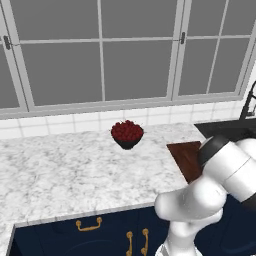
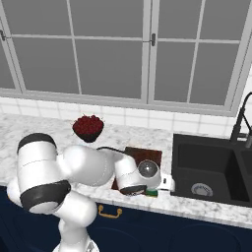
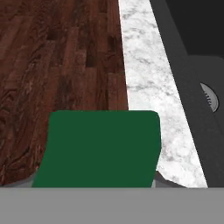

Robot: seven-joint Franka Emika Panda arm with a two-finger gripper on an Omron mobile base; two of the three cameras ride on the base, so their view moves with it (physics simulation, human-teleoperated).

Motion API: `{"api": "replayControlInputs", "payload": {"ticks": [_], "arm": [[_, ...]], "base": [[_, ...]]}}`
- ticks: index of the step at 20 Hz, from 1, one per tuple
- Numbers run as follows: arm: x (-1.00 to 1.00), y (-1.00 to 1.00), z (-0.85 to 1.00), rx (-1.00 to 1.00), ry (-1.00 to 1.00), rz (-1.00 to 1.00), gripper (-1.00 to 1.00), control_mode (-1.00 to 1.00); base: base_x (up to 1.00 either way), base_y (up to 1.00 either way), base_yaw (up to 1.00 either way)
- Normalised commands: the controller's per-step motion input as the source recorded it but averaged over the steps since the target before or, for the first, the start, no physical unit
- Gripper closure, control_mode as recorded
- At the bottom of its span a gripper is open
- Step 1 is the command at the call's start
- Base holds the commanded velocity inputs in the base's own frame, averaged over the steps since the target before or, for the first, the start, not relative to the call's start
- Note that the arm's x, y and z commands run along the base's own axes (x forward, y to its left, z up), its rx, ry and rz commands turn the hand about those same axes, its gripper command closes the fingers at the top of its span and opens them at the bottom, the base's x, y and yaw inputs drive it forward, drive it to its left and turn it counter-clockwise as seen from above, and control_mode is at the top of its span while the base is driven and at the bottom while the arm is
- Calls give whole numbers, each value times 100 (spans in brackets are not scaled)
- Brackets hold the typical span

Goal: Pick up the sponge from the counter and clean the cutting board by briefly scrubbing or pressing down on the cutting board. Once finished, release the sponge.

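The sponge (image 3: pixel 100 148) shows its dark green top close up in the hand view, held between the fingertips (image 3: pixel 162 180) of my gripper (image 3: pixel 94 181), which is shut on it. It lies over the right edge of the dark reddish-brown cutting board (image 3: pixel 57 65), partly above the marble counter (image 3: pixel 148 78) strip beside the sink. In the right base view the gripper (image 2: pixel 153 190) is low at the front right corner of the cutting board (image 2: pixel 145 153), with a sliver of green sponge (image 2: pixel 151 193) under the hand. From the left base view the arm hides most of the cutting board (image 1: pixel 185 154).
The black sink (image 2: pixel 206 167) lies right of the board, with a dark faucet (image 2: pixel 238 123) behind it. A dark bowl of red fruit (image 2: pixel 88 127) stands at the back left of the board. Navy cabinets with gold handles (image 2: pixel 109 211) run under the counter edge.
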Motion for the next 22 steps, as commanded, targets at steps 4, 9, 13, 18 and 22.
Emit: {"api": "replayControlInputs", "payload": {"ticks": [4,9,13,18,22], "arm": [[-56,0,0,0,7,0,100,-100],[-6,10,55,0,0,1,100,-100],[0,62,100,0,-3,0,100,-100],[6,100,66,0,0,7,100,-100],[42,100,41,0,2,16,100,-100]], "base": [[0,0,0],[0,0,0],[0,0,0],[0,0,0],[0,0,0]]}}
